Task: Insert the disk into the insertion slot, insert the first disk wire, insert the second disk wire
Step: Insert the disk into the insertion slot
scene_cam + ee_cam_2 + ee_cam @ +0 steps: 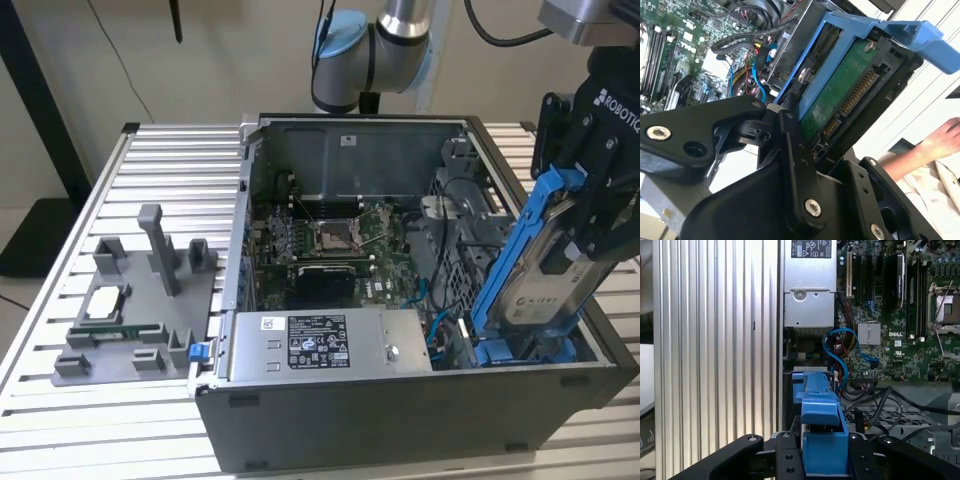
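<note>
Disk [535,290] leans steeply at four o'clock of the computer case [400,420] in the exterior view, lower end at the insertion slot [468,300]; the gripper [580,235] clamps its top, seemingly to angle it in.

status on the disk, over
Gripper shut on the disk. Disk tilted, lower end down inside the case, not yet seated. Blue cables close beside its lower end.
</note>
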Tool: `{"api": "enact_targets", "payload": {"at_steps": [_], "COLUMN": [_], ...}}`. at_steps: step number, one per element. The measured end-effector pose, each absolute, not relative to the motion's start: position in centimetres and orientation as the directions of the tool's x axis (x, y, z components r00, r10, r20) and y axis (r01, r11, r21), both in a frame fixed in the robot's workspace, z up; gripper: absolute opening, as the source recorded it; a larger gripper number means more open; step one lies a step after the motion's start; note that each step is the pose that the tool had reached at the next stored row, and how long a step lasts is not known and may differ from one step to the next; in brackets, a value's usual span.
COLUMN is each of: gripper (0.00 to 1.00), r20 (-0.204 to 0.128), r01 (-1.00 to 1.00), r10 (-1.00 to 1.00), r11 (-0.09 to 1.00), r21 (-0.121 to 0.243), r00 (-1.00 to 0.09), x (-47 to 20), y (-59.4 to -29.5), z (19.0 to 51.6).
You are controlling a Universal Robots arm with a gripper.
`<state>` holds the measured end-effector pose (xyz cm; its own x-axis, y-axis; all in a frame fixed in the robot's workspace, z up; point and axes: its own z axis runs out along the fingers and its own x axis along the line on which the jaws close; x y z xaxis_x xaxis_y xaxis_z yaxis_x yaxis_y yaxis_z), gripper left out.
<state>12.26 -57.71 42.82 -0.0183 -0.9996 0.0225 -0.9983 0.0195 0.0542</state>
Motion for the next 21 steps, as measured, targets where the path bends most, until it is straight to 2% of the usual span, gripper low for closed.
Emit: {"api": "enact_targets", "payload": {"at_steps": [21], "gripper": [0.00], "r20": [0.020], "r01": [-0.998], "r10": [-1.000], "r11": [0.020], "r21": [0.054], "r00": [-0.019], "x": [12.9], "y": [-56.6], "z": [40.5]}}
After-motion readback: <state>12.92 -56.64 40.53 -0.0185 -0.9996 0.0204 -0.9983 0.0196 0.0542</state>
